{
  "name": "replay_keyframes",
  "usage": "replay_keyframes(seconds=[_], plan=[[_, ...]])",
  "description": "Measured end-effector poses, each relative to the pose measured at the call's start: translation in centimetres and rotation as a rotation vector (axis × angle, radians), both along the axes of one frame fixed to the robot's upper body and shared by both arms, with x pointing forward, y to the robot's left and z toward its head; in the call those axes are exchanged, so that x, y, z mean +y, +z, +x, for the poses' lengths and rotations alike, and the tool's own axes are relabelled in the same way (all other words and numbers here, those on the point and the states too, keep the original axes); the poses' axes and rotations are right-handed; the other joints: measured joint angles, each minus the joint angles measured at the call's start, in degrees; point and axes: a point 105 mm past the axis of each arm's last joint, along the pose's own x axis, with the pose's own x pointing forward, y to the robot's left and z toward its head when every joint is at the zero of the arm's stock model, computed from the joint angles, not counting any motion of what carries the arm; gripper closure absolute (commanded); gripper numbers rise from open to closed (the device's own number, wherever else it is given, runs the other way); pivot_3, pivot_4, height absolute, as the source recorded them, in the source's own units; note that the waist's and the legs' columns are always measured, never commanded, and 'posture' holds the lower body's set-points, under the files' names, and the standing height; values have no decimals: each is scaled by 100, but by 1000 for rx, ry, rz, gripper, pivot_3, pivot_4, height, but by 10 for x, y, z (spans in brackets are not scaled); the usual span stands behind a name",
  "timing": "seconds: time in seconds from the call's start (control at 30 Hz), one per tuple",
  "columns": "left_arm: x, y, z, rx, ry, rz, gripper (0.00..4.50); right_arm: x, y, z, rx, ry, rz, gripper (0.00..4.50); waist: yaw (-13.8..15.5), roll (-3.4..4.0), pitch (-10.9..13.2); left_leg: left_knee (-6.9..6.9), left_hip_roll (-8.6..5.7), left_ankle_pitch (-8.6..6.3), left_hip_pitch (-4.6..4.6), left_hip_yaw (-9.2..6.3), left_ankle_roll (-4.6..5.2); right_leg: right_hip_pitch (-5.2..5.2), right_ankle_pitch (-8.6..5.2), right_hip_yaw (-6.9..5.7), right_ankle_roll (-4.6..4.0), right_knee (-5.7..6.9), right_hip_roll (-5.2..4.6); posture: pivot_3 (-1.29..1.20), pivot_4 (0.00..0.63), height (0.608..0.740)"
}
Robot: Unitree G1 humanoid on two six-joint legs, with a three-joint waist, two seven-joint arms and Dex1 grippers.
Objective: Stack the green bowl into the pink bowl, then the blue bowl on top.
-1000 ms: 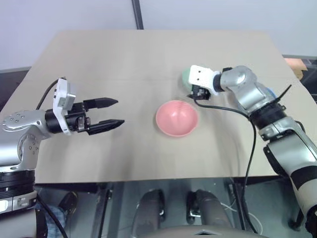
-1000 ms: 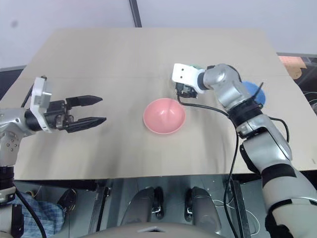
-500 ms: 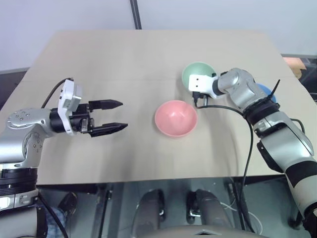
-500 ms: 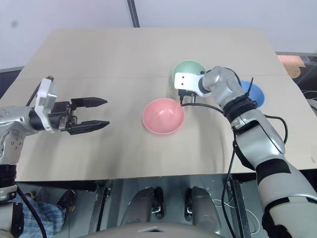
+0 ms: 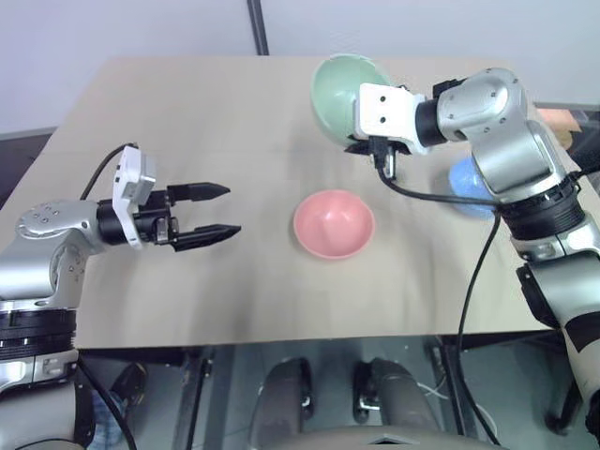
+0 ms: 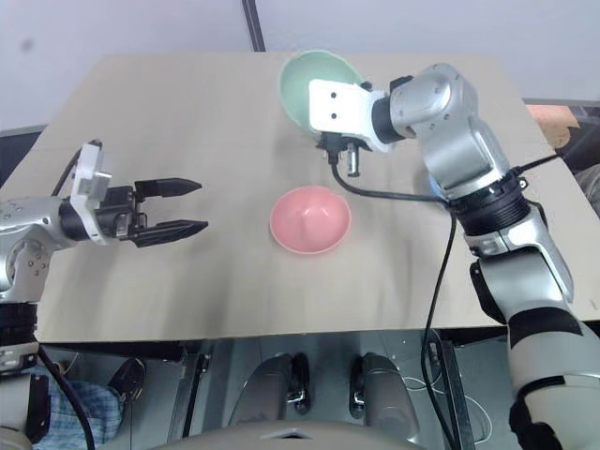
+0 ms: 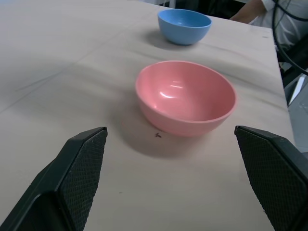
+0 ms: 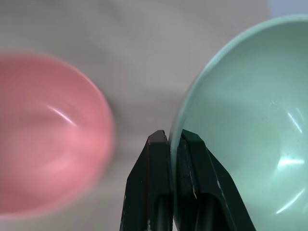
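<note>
Green bowl: small pale mint-green plastic bowl (image 5: 339,86), up off the beige tabletop (image 5: 206,122), tilted, beyond the pink bowl.
Right gripper (image 8: 174,140): clamped tight on the green bowl's rim, one finger each side.
Pink bowl: small salmon-pink plastic bowl (image 5: 334,223), upright mid-table, empty.
Blue bowl: small sky-blue bowl (image 7: 185,25), upright, right of pink bowl, apart.
Left gripper (image 5: 219,210): spread wide, empty, left of pink bowl, pointing at it.

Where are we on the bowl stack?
Nothing stacked yet. The right end effector is shut on the rim of the pale mint-green plastic bowl, held tilted above the table. The salmon-pink bowl sits empty; the sky-blue bowl rests untouched. Left end effector open, idle. Both placements remain.
</note>
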Motion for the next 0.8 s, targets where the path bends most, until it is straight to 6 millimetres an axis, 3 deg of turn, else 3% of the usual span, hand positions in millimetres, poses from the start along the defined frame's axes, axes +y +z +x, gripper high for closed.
replay_keyframes(seconds=[0.13,0.27,0.37,0.4,0.47,0.5,0.67,0.77,0.8], plan=[[1,4,8,-23,16,-1,0,7,-21,-40,92,93,-43,4474,24,-1,-1,3,-2,-1,-2,-1,1,1,0,-2,1,0,-2,0,150,740],[2,2,12,-15,10,10,0,1,-39,-58,138,107,-110,4474,18,-1,-1,4,-3,-1,-2,-1,1,1,-4,-2,8,0,-1,0,150,740],[1,3,13,-17,4,7,0,-3,-44,-65,145,122,-142,3189,12,-2,0,4,0,-1,-1,-1,1,0,-11,-2,19,1,2,0,150,740],[1,4,13,-21,1,7,0,-3,-44,-66,142,127,-144,2955,7,-2,0,4,0,-1,0,-1,1,0,-11,-1,19,1,2,0,150,740],[0,6,14,-27,-5,8,0,-3,-43,-70,135,140,-149,1960,4,-2,0,3,0,-1,0,-1,1,0,-12,-1,20,1,2,0,150,740],[0,5,14,-26,-4,10,0,-3,-43,-70,136,138,-146,1528,3,-2,0,3,0,-1,0,-1,1,0,-12,-1,20,0,2,0,150,740],[-1,2,13,-13,-16,15,0,-5,-30,-58,148,60,-93,1528,9,-2,0,5,0,-1,-1,0,1,0,-12,-1,20,1,1,0,150,740],[-3,1,13,-9,-28,10,0,-23,-21,-44,126,-37,-79,1528,38,-3,-1,4,-3,-1,-3,-2,2,2,-12,-5,20,-3,-2,0,150,740],[-4,1,12,-7,-36,8,0,-38,-21,-32,128,-117,-83,1528,38,-4,-1,4,-6,-1,-4,-1,2,1,-11,-4,20,-4,-6,0,150,740]])
